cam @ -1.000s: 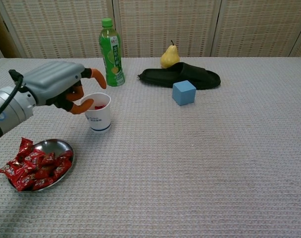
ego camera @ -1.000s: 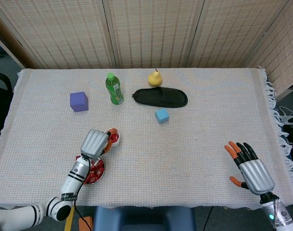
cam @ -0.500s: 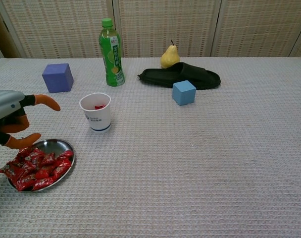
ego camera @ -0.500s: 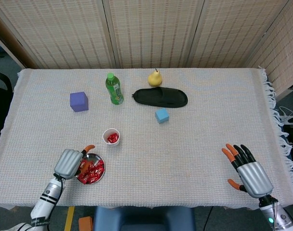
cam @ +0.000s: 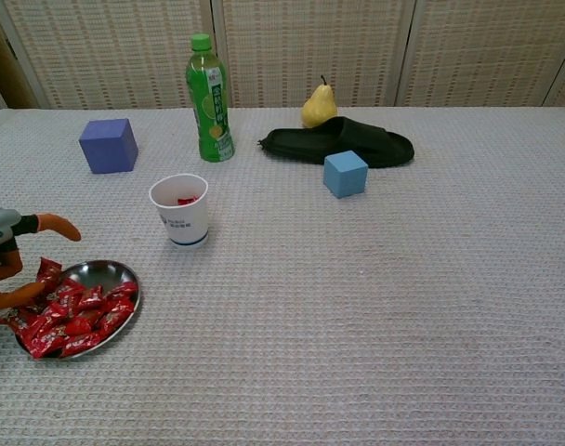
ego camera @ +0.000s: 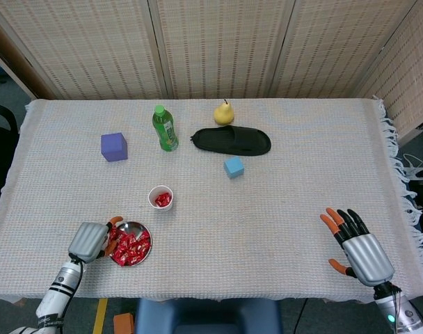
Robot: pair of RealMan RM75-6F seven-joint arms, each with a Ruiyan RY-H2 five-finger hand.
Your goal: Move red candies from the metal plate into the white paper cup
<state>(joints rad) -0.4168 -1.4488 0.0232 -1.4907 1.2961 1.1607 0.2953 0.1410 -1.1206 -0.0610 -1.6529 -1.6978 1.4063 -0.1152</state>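
A round metal plate point(ego camera: 141, 228) point(cam: 111, 272) near the table's front left holds a heap of red candies point(ego camera: 130, 247) point(cam: 71, 316). The white paper cup point(ego camera: 160, 197) point(cam: 181, 211) stands just beyond it, upright, with red candy inside. My left hand point(ego camera: 89, 241) point(cam: 6, 260) hovers at the plate's left edge, fingers apart and orange fingertips point(cam: 59, 226) reaching toward the candies, holding nothing that I can see. My right hand point(ego camera: 360, 249) hovers at the front right of the table, fingers spread, far from the plate; the chest view does not show it.
A purple cube point(ego camera: 114, 147) point(cam: 109, 145), a green bottle point(ego camera: 165, 128) point(cam: 208, 98), a yellow pear point(ego camera: 224, 113) point(cam: 320, 105), a black slipper point(ego camera: 232, 140) point(cam: 343, 143) and a blue cube point(ego camera: 233, 167) point(cam: 346, 174) stand across the far half of the table.
My left hand has drawn back from over the cup to the plate's left edge, and lowered beside the candies. The right hand has barely moved.
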